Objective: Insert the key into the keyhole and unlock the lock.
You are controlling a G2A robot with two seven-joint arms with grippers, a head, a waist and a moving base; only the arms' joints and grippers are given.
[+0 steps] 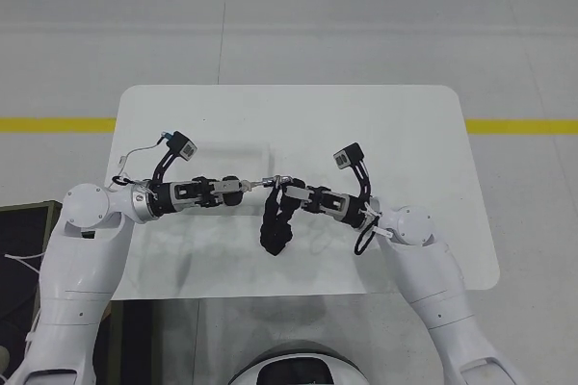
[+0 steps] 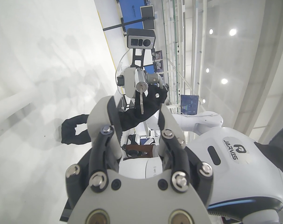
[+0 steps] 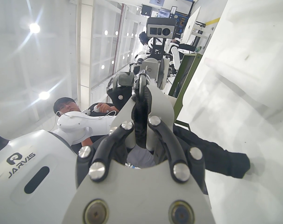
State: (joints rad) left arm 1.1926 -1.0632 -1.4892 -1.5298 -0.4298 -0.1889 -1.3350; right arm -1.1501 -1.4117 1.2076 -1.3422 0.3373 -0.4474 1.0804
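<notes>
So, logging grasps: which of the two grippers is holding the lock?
The right gripper: it is shut on the black-sleeved lock, while the left gripper stands open, facing the key.

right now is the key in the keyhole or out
In, it seems: the key juts from the keyhole in the lock's round face. The left hand stands open around it, not gripping. Depth: cannot tell.

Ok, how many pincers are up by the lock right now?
2. The left pincer is open, facing the keyhole end of the lock. The right pincer is shut on the lock's black body from the opposite side.
</notes>
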